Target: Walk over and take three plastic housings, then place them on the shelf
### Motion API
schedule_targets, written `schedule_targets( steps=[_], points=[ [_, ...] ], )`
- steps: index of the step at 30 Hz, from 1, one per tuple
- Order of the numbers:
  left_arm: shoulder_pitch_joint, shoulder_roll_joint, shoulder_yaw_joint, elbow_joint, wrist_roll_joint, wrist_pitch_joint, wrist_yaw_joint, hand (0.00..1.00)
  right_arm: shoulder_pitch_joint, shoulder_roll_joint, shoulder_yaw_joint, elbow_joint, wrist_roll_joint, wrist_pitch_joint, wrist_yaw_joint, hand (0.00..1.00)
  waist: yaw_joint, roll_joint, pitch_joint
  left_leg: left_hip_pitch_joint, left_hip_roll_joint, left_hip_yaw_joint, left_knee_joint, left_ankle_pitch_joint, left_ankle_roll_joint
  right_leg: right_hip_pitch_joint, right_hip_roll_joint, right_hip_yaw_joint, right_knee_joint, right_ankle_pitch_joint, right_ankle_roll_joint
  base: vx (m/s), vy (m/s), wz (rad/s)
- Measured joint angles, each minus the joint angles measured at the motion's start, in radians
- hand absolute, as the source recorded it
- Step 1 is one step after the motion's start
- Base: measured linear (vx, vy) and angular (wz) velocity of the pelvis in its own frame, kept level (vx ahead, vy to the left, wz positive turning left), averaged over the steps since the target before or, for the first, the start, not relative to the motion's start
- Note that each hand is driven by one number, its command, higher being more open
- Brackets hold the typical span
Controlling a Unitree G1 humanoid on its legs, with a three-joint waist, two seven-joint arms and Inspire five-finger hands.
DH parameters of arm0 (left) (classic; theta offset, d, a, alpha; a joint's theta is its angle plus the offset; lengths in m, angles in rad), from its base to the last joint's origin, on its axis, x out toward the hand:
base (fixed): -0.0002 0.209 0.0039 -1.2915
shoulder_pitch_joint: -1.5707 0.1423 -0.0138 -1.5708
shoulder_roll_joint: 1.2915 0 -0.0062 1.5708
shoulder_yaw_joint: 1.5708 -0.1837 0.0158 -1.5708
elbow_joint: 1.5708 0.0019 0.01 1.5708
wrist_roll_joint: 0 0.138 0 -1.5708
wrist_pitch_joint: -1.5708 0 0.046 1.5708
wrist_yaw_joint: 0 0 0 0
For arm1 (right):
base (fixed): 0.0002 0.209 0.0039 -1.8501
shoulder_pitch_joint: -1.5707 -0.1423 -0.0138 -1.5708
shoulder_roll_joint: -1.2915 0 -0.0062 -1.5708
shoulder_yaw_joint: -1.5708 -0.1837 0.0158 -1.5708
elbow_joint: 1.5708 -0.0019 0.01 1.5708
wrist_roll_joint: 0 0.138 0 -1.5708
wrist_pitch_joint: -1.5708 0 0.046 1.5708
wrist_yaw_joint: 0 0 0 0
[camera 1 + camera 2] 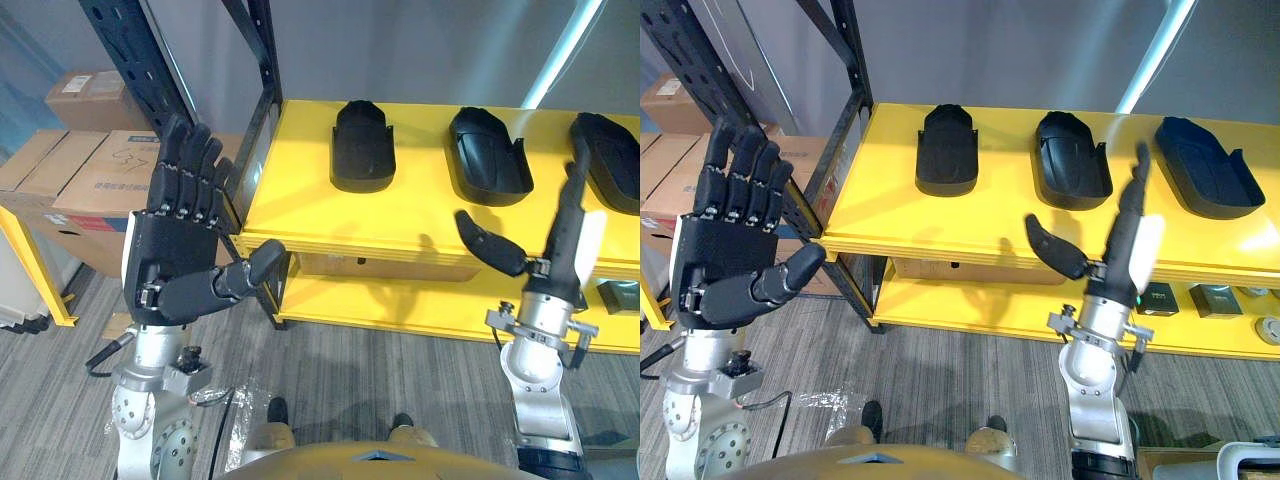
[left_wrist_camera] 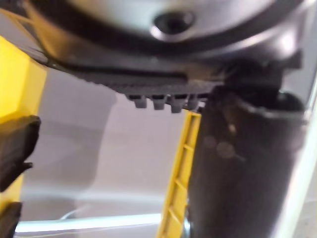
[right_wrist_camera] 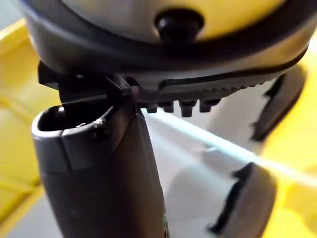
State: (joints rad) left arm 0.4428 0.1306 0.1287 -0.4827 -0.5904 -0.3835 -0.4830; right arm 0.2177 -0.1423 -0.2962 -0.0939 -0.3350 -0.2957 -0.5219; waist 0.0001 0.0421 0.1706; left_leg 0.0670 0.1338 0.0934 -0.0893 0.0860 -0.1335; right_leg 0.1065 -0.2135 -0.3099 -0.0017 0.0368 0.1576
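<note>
3 plastic housings on the shelf, 2 robot hands, both empty.
Left robot hand (image 1: 175,240) is up beside the rack: palm to camera, fingers straight, thumb out, holding nothing. The yellow shelf (image 1: 400,215) top tier carries three black housings in a row, apart: left housing (image 1: 362,148), middle housing (image 1: 488,155), right housing (image 1: 612,160). Right robot hand (image 1: 1122,235) is edge-on before the shelf, fingers straight up, thumb splayed, holding nothing.

We see a bright, evenly lit scene. Light falls from above onto the yellow shelf (image 1: 400,215), where the black housings (image 1: 362,148) cast short, soft shadows. A white bar (image 1: 563,52) glares at the upper right, washed out along its length.
</note>
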Motion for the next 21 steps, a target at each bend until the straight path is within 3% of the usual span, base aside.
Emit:
schedule_targets(
  steps=[2, 3, 5, 8, 10, 13, 15, 19, 21],
  points=[
    [0.064, 0.0, 0.048, 0.084, -0.092, 0.039, -0.147, 1.0, 0.047, 0.03, -0.095, 0.098, 0.071, 0.003, -0.051, 1.0, -0.004, 0.016, -0.017, -0.003, 0.0, 0.0, 0.0, -0.001, -0.001, -0.001, 0.001, -0.002, -0.002, 0.002, -0.004, 0.03, -0.007, 0.03],
    [0.076, 0.001, 0.055, 0.115, -0.123, 0.044, -0.181, 1.0, 0.054, 0.034, -0.115, 0.13, 0.089, 0.004, -0.058, 1.0, -0.006, 0.019, -0.022, -0.003, 0.001, 0.0, 0.0, -0.001, -0.001, -0.001, 0.001, -0.002, -0.003, 0.002, -0.005, 0.04, -0.012, -0.01],
    [0.079, -0.005, 0.103, 0.261, -0.29, 0.06, -0.327, 1.0, 0.082, 0.04, -0.184, 0.27, 0.148, 0.006, -0.078, 1.0, -0.007, 0.029, -0.036, 0.0, 0.003, 0.001, 0.0, -0.002, -0.002, 0.0, 0.004, -0.001, -0.003, 0.003, -0.006, 0.03, -0.017, -0.03],
    [0.063, -0.024, 0.233, 0.419, -0.493, 0.061, -0.446, 1.0, 0.084, 0.065, -0.248, 0.44, 0.19, 0.007, -0.079, 1.0, -0.005, 0.027, -0.038, 0.012, 0.011, 0.008, 0.0, -0.004, -0.005, 0.006, 0.011, 0.006, -0.001, 0.001, -0.009, -0.01, -0.02, -0.09],
    [0.035, -0.023, 0.285, 0.532, -0.561, 0.064, -0.462, 1.0, 0.084, 0.068, -0.254, 0.528, 0.223, 0.007, -0.081, 1.0, -0.004, 0.021, -0.043, 0.016, 0.011, 0.006, 0.0, -0.004, -0.005, 0.012, 0.012, 0.004, 0.0, -0.001, -0.011, -0.03, -0.013, 0.01],
    [-0.001, -0.023, 0.34, 0.802, -0.57, 0.18, -0.399, 1.0, 0.081, 0.07, -0.235, 0.682, 0.343, 0.034, -0.018, 1.0, 0.001, 0.02, -0.07, 0.031, 0.011, 0.001, 0.0, -0.013, -0.001, 0.032, 0.011, -0.006, 0.001, -0.018, -0.016, -0.04, -0.008, 0.06],
    [-0.014, -0.019, 0.337, 0.971, -0.466, 0.273, -0.32, 1.0, 0.074, 0.069, -0.221, 0.77, 0.447, 0.072, 0.094, 1.0, 0.002, 0.014, -0.074, 0.028, 0.011, -0.002, 0.0, -0.023, -0.003, 0.036, 0.011, -0.017, 0.001, -0.022, -0.014, -0.06, 0.0, 0.18],
    [-0.053, -0.025, 0.258, 1.27, -0.197, 0.447, -0.094, 1.0, -0.003, 0.068, -0.212, 1.049, 0.554, 0.196, 0.359, 1.0, 0.002, -0.01, -0.073, 0.019, 0.012, 0.006, 0.0, -0.03, -0.004, 0.035, 0.011, -0.016, -0.002, -0.034, -0.006, -0.06, 0.009, 0.16],
    [-0.093, -0.03, 0.25, 1.361, -0.127, 0.475, 0.048, 1.0, -0.043, 0.071, -0.205, 1.139, 0.559, 0.253, 0.437, 1.0, 0.004, -0.021, -0.071, 0.012, 0.011, 0.01, 0.0, -0.03, -0.004, 0.035, 0.011, -0.014, -0.007, -0.035, -0.006, -0.03, 0.011, 0.12]
  ],
)
